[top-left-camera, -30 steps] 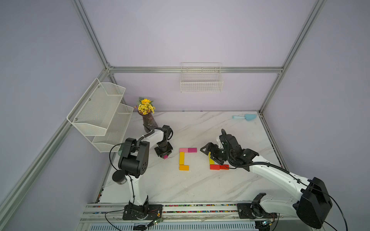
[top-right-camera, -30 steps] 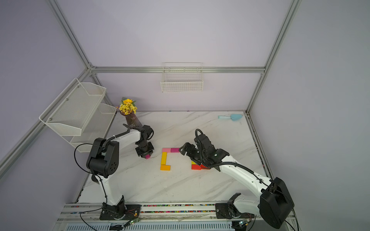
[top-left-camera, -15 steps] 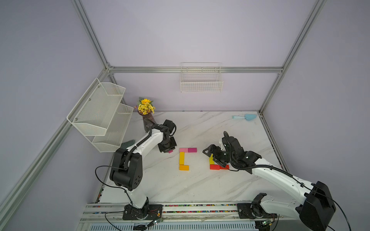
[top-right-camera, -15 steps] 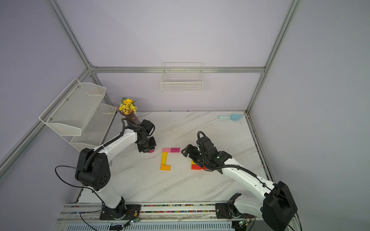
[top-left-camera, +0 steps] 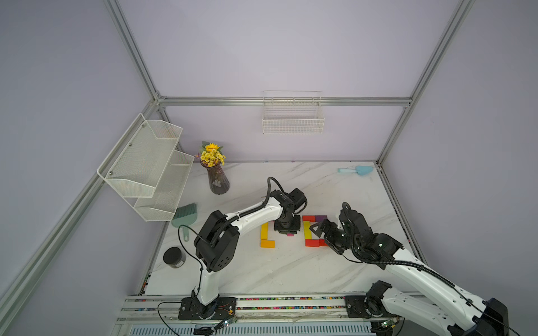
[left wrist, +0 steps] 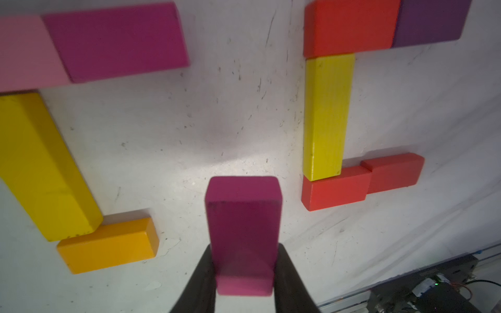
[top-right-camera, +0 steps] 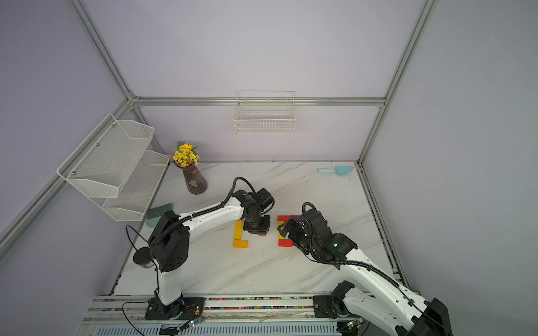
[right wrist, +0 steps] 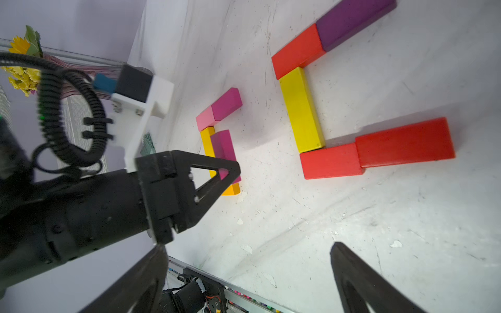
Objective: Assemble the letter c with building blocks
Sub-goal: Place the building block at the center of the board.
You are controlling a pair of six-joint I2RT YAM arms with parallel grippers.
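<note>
My left gripper point(left wrist: 244, 250) is shut on a magenta block point(left wrist: 244, 216) and holds it just above the table, between two block figures. In both top views it point(top-left-camera: 286, 229) point(top-right-camera: 257, 229) hides the top of the left figure. That figure is a pink block point(left wrist: 24, 51), a magenta block point(left wrist: 116, 40), a yellow block point(left wrist: 40, 162) and an orange block point(left wrist: 108, 244). The right figure forms a C from a red block point(left wrist: 349, 27), a purple block point(left wrist: 431, 21), a long yellow block point(left wrist: 328, 116) and two red blocks point(left wrist: 336, 187). My right gripper point(top-left-camera: 324, 237) point(right wrist: 248, 248) hangs open beside that C, holding nothing.
A vase of yellow flowers point(top-left-camera: 218, 181) stands at the back left beside a wire shelf point(top-left-camera: 145, 165). A green brush point(top-left-camera: 186, 215) and a black jar point(top-left-camera: 174, 257) lie along the left edge. A light blue scoop point(top-left-camera: 356, 170) lies in the back right corner.
My left arm has swung right from the table's left side, carrying the magenta block to between the two figures. My right arm has drawn back slightly, uncovering the C's red and purple top.
</note>
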